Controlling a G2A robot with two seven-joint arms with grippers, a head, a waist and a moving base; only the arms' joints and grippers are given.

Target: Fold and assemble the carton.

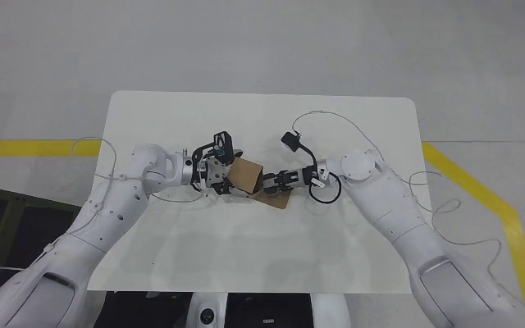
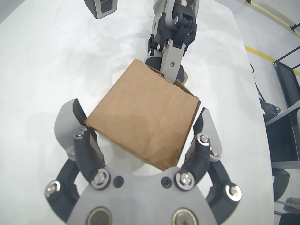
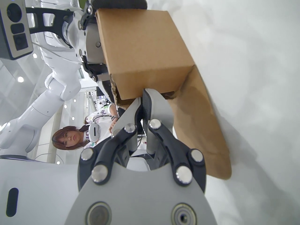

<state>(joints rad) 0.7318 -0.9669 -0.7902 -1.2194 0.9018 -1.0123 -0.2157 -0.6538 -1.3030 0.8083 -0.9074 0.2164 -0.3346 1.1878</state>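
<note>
A robot lab or test hall: a plain white surface (image 1: 271, 254) stands on a smooth grey floor (image 1: 262, 41) marked with yellow tape lines (image 1: 41, 148), with round ceiling lights (image 3: 20, 79) and a dark metal rack (image 2: 284, 87) nearby.

Plain brown carton (image 1: 245, 175); white table (image 1: 344, 246); grey floor (image 1: 262, 41) around the table, with a yellow stripe (image 1: 41, 148).
</note>
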